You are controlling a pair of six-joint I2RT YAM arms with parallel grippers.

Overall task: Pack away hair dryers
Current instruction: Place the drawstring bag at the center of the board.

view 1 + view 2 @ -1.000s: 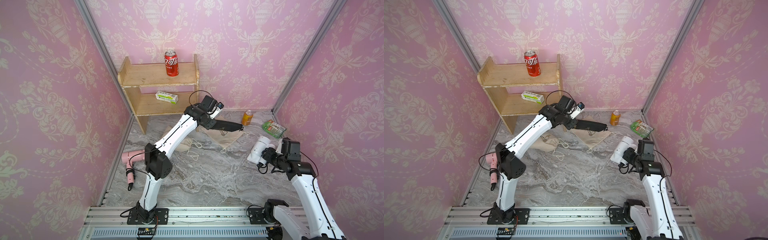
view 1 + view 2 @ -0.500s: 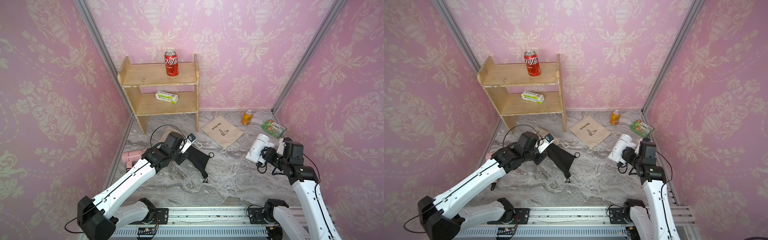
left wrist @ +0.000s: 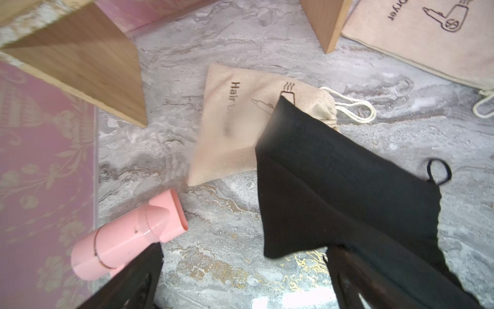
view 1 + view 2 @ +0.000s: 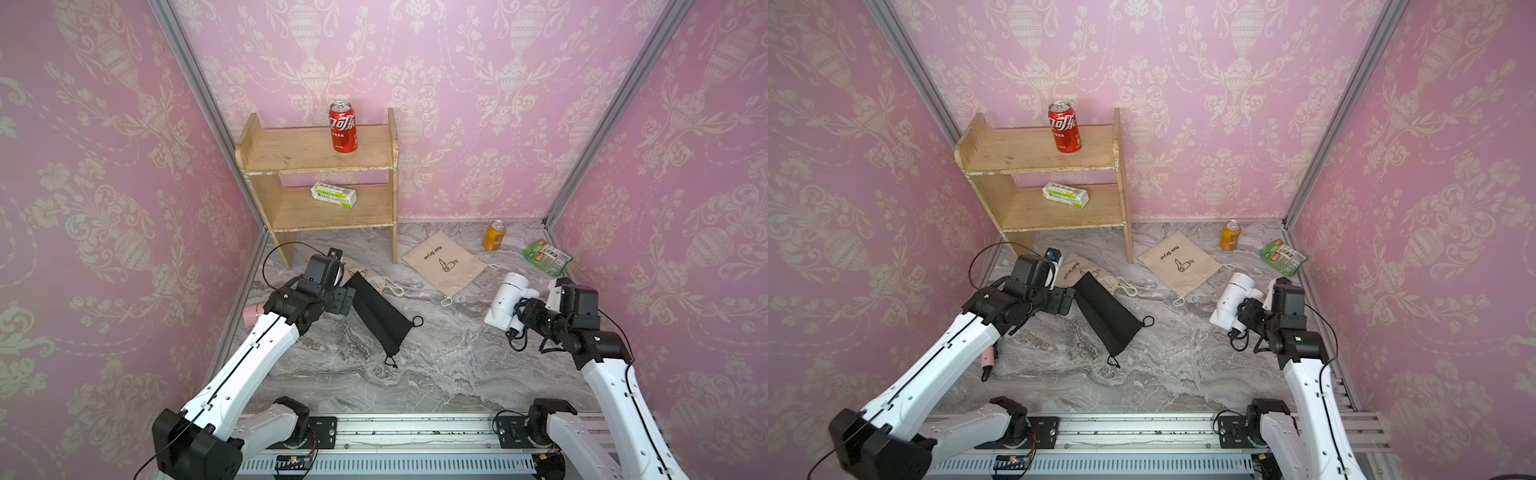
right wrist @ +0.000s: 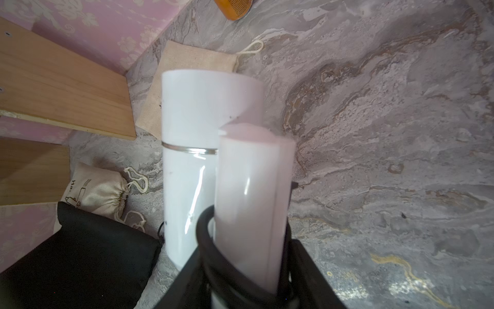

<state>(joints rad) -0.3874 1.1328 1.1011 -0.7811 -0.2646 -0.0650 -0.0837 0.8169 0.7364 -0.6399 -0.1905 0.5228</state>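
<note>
Marble tabletop: right pincer grips white dryer; left pincer gapes, pink dryer seemingly just beside.

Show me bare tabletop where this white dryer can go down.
Widest bare marble: the front stretch between the black pouch and the base rail. A smaller gap lies between that pouch and the white dryer. Crowded at back: flat beige pouch, orange can, green packet.

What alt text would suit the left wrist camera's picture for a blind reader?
A black pouch lies on the grey marble table, overlapping a beige drawstring pouch. A pink hair dryer lies nearby, by the open left gripper.
</note>
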